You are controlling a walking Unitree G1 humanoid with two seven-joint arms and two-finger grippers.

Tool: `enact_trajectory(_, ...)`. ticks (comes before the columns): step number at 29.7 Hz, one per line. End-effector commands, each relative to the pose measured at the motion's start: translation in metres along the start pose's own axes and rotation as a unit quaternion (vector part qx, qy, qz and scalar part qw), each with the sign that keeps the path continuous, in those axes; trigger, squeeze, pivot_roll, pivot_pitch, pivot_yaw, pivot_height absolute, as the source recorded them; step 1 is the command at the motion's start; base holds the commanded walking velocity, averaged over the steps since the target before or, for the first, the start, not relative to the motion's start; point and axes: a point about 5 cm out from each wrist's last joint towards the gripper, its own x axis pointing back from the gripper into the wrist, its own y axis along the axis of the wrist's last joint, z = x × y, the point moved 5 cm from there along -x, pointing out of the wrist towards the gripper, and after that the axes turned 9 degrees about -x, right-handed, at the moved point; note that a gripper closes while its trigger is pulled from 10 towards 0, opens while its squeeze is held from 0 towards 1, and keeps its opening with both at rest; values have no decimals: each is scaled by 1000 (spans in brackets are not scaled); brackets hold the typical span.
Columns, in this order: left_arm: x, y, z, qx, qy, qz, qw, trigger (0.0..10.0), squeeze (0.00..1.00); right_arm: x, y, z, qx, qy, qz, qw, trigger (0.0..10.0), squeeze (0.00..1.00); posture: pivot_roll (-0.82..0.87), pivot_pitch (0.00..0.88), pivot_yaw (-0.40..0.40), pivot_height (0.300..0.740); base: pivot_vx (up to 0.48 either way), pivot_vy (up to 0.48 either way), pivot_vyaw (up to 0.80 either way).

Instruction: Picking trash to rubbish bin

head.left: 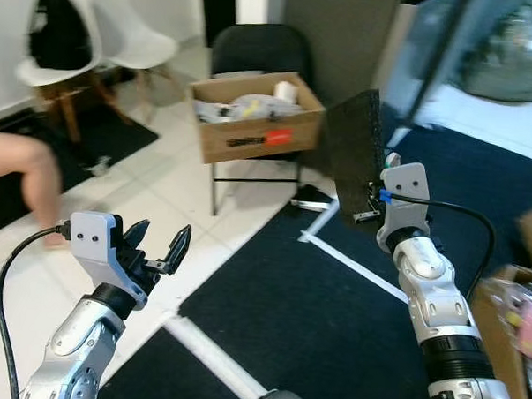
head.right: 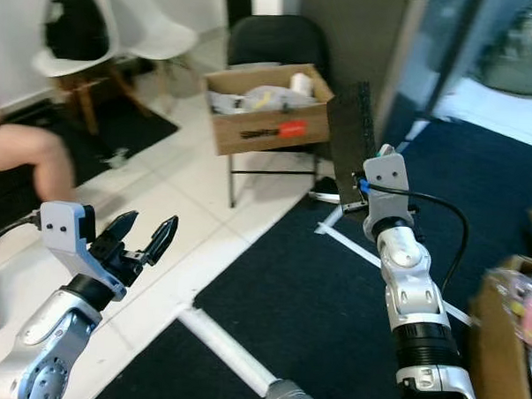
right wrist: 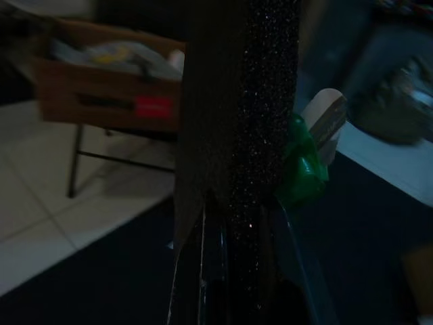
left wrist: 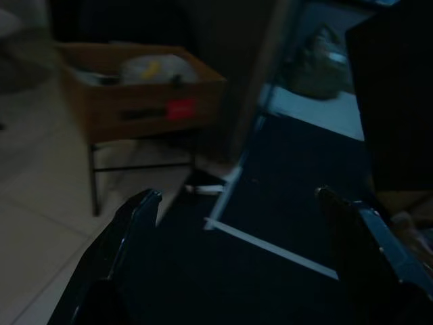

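Note:
My right gripper [head.left: 369, 207] is raised at centre right and shut on a flat black foam sheet [head.left: 352, 150] that stands upright above it. In the right wrist view the foam sheet [right wrist: 265, 135] sits between the fingers, with a green scrap [right wrist: 304, 169] and a white paper tag beside it. An open cardboard box [head.left: 256, 120] with a red label holds crumpled trash and rests on a black chair [head.left: 259, 49], beyond and left of the sheet. My left gripper [head.left: 158, 243] is held out low at the left, open, with nothing between its fingers [left wrist: 135, 217].
A person's bare leg [head.left: 29, 171] is at the far left on the white tiles. White chairs [head.left: 123, 34] with a black bag [head.left: 57, 31] stand behind. Dark carpet with white tape lines [head.left: 351, 265] lies ahead. Another cardboard box [head.left: 508, 325] is at the right edge.

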Motion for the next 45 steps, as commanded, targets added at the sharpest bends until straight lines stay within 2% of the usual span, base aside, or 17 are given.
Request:
enact_trajectory(1,1,-1,2,-10,5,5,1000,10000,0,-2,1,5,0,8,-1,1000,10000,0,-100,0,30,740,0,0,-800)
enact_trajectory(9,-1,-3,1,-11,3,11,1000,10000,0,-2,2,6,-2,17,-4,1000,10000,0,-98,0,16,740,0,0,-769)
enact_trajectory(12,-1,-3,0,-19,5,14,1000,10000,0,-1,4,9,-4,30,-8,1000,10000,0,-94,0,12,740,100,0,0)
enact_trajectory(19,-1,-4,1,-31,8,15,999,10000,0,-1,4,17,18,49,-8,999,10000,0,-88,0,7,740,480,0,0)
enact_trajectory(45,2,-4,-1,-32,8,18,999,10000,0,2,5,18,23,56,-9,998,10000,0,-85,0,5,740,480,0,0)
